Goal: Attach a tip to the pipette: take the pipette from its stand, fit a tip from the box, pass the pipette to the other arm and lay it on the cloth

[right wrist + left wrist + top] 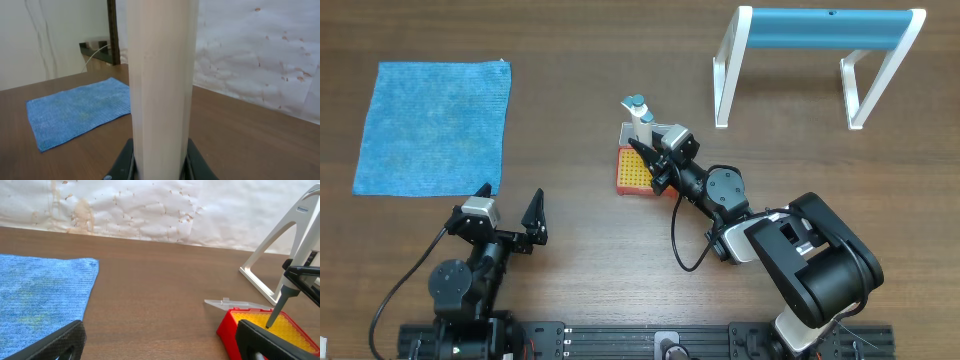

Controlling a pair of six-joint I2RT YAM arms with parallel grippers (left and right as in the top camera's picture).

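Pipette [641,118] stands upright, clamped in the right gripper [653,160], its nose at the red tip box [632,172] just beneath that grip. The left gripper [510,212] hangs with jaws apart, the cloth [435,125] just beyond it. A push off-centre could miss a tip or shove the box sideways.

The right wrist view's edges cut off the pipette [160,75].

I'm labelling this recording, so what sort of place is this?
Likely a laboratory-style workbench: a pipette is poised over a red tip box, with a white and blue pipette stand on the brown table.
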